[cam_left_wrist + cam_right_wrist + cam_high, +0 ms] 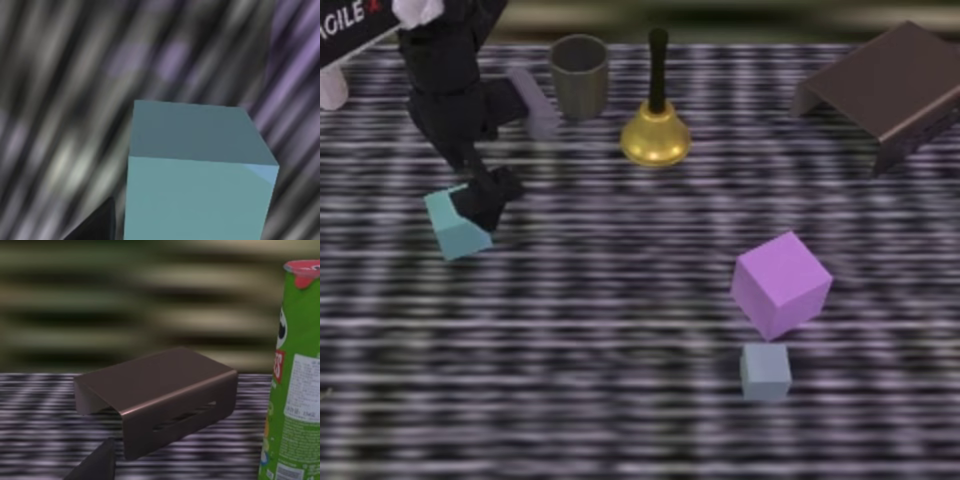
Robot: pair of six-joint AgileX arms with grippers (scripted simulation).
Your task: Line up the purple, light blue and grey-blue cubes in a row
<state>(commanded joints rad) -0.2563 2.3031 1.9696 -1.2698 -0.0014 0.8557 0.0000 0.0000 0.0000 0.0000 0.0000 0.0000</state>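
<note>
Left tool [485, 205] over light blue cube [453, 230]; grip unclear; open table rightward.

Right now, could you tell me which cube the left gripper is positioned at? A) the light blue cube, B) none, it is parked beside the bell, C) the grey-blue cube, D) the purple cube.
A: in the top view the left gripper sits over the light blue cube at the table's left, while the purple cube and the grey-blue cube lie apart at the right.
</note>
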